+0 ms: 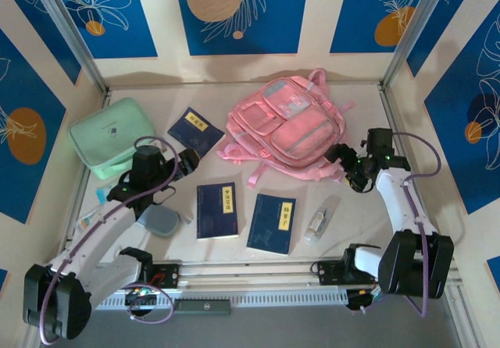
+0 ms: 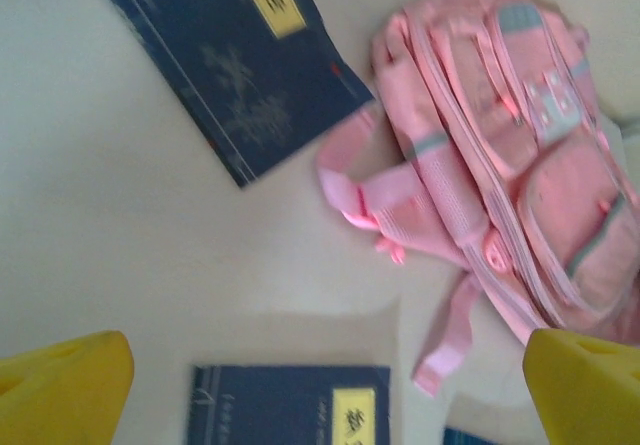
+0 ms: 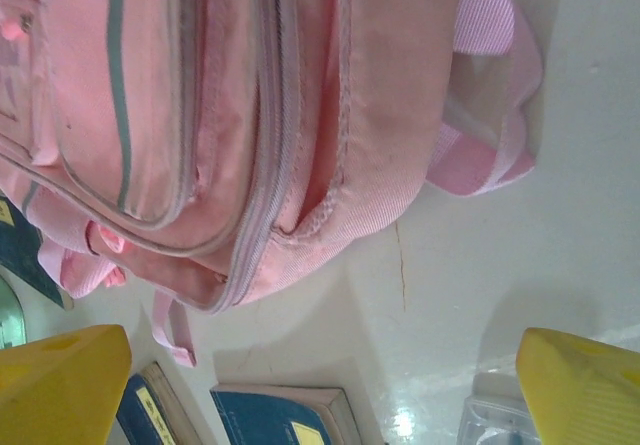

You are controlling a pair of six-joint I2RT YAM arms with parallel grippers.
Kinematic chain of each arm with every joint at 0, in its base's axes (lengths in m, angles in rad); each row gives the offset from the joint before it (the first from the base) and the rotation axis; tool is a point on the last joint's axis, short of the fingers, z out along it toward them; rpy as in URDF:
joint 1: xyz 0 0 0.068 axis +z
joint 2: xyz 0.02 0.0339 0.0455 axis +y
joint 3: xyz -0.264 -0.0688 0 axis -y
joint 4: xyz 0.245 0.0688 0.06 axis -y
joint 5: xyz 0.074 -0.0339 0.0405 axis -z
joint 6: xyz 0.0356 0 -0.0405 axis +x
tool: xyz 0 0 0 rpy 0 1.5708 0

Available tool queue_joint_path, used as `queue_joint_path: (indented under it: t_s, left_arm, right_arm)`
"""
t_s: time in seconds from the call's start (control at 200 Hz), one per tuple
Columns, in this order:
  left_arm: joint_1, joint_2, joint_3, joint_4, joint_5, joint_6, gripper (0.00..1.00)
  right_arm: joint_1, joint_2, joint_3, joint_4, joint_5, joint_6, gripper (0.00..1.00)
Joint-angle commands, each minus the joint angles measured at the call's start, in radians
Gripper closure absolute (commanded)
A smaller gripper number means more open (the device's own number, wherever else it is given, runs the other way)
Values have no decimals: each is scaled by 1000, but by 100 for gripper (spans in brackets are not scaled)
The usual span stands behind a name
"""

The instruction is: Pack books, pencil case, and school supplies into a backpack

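Right end effector (image 1: 344, 166), jaws apart and empty, hangs just beside the near right edge of the backpack (image 1: 285, 133), which lies flat on the bench to its left, while left end effector (image 1: 190, 160), also apart, is farther, near a book (image 1: 196, 129).

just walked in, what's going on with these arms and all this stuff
Two robot arms are set to pack the pink backpack. Both the left fingers and right fingers are open and empty, hovering near the backpack. The three books, the pencil case and a clear bottle lie on the table, not yet packed.
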Motion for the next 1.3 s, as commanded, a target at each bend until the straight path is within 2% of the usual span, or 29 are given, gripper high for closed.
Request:
queue_joint_path:
  t_s: [0.0,0.205,0.315,0.42,0.615,0.755,0.985,1.296]
  left_arm:
    - [-74,46,20,68,-21,-57,0]
    - [-190,204,89,135,-29,-85,0]
    - [-244,271,111,187,-44,-88,1]
    - [-277,340,129,233,-34,-111,1]
    - [-350,453,191,273,-32,-109,1]
    - [-369,538,233,296,-13,-123,1]
    - [-403,680,295,368,-7,-136,1]
    - [-435,930,453,500,52,-131,1]
  right_arm:
    - [14,37,-24,8,-73,10,1]
    - [26,159,26,47,-93,10,1]
    - [26,210,46,86,-107,26,8]
    - [26,247,68,125,-94,25,20]
    - [14,330,118,158,-87,16,28]
    - [4,394,155,159,-98,8,41]
    - [-6,407,154,167,-128,19,75]
    - [-74,298,86,172,-191,42,95]
